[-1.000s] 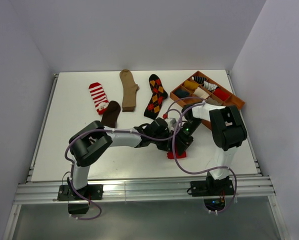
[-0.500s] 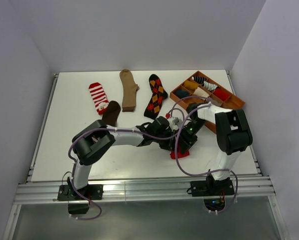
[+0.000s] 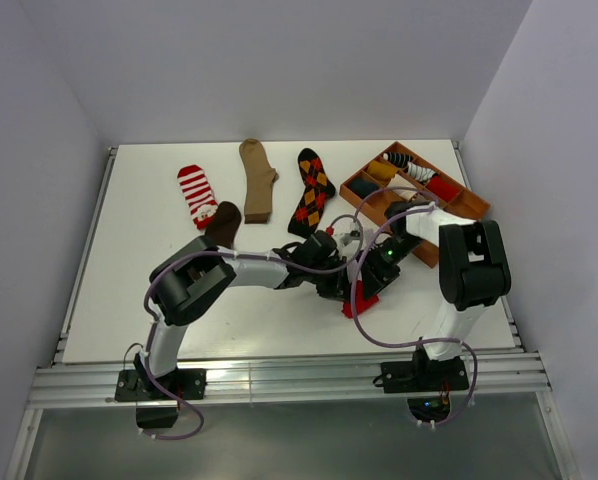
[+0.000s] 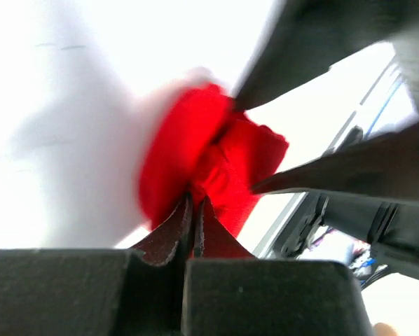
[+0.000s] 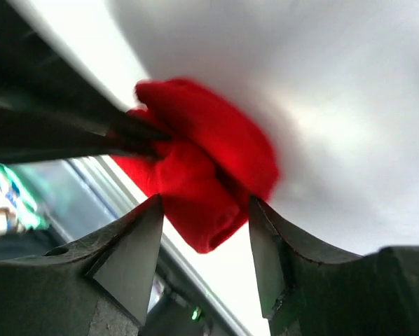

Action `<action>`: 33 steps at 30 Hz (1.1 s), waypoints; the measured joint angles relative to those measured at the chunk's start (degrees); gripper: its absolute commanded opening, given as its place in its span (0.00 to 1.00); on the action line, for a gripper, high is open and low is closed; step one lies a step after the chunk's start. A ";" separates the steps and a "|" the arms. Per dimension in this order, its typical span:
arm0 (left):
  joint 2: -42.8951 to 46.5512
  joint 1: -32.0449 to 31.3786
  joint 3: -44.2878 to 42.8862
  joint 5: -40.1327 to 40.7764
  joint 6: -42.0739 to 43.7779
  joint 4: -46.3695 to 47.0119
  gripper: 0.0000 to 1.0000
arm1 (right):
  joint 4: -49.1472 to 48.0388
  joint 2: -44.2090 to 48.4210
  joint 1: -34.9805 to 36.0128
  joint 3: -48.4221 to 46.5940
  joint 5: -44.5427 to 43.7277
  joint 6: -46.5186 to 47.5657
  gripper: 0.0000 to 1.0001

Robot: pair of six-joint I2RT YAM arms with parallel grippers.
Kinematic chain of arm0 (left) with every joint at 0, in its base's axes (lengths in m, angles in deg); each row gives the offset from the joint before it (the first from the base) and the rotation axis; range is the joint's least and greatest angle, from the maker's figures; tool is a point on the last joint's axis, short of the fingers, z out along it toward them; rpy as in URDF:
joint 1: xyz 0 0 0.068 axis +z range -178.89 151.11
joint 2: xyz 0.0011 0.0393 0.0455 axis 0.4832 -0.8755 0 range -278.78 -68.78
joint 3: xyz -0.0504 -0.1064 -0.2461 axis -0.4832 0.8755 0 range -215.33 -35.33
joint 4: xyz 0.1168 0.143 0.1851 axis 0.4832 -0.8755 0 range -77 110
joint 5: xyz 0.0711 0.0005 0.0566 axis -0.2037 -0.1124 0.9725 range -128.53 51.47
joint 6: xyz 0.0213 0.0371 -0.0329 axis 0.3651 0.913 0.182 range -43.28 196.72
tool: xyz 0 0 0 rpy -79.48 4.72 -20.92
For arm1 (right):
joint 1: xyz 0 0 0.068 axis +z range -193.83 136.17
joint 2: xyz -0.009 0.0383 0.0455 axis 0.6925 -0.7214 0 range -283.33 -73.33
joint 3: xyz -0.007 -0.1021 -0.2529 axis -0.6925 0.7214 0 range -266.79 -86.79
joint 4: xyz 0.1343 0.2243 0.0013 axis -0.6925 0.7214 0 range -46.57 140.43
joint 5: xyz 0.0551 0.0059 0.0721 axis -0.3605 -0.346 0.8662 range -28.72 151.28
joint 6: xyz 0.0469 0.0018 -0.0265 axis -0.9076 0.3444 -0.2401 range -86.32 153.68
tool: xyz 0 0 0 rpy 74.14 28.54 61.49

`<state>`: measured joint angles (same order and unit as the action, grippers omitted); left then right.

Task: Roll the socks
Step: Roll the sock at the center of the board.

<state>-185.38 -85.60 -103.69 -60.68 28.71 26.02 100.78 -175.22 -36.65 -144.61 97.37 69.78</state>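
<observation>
Firmly we pinch bunched red fabric sock (image 4: 202,150) with left gripper (image 4: 194,204) clamped tight, likely to stop roll unfurling; right gripper (image 5: 204,206) gapes around it, gripping nothing, near front of white table (image 3: 129,290).

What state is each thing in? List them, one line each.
red sock: bunched into a rough roll
left gripper: shut on red sock
right gripper: open, jaws either side of the red sock
tan sock: flat, unrolled
argyle sock: flat, unrolled
striped sock: flat, unrolled
dark brown sock: flat, unrolled
tray: compartments hold rolled socks
</observation>
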 measured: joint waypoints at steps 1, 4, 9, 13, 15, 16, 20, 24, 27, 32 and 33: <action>-0.35 0.42 0.17 -0.09 -1.51 -0.48 0.00 | -0.98 0.26 -0.76 -0.13 1.09 0.02 0.57; -1.01 1.90 0.50 -0.68 -5.25 -1.44 0.00 | -3.87 1.07 -1.79 -0.63 2.64 -0.09 0.55; -1.07 1.99 0.39 -0.68 -7.28 -2.38 0.00 | -5.99 1.60 -1.92 -0.68 3.39 -0.42 0.33; -1.46 2.14 -0.70 -1.16 -8.07 -4.00 0.00 | -6.73 1.77 -1.92 -0.59 3.21 -0.63 0.23; -1.92 2.40 -1.53 -1.97 -8.50 -5.22 0.00 | -6.88 1.79 -1.92 -0.50 3.17 -0.63 0.28; -2.19 2.62 -1.90 -2.56 -8.70 -5.73 0.00 | -7.19 1.92 -1.92 -0.24 3.19 -0.59 0.31; -2.86 3.98 -3.10 -5.97 -8.57 -9.18 0.00 | -8.92 4.87 -1.92 1.99 2.05 0.94 0.35; -3.91 5.64 -5.31 -10.16 -6.38 -15.37 0.00 | -10.82 9.90 -1.95 3.67 -0.94 3.65 0.40; -5.95 6.56 -8.66 -13.38 -3.39 -20.26 0.00 | -12.20 14.93 -1.97 5.40 -2.62 6.34 0.44; -8.02 6.99 -12.48 -15.78 0.66 -25.55 0.00 | -11.87 20.44 -1.95 6.86 -1.64 13.51 0.50; -8.28 7.04 -12.96 -16.06 1.16 -26.40 0.00 | -11.72 21.59 -1.84 7.63 -1.29 15.26 0.52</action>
<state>-193.66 -78.56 -116.65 -76.75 29.87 -0.39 89.06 -153.63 -38.48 -136.99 96.09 85.04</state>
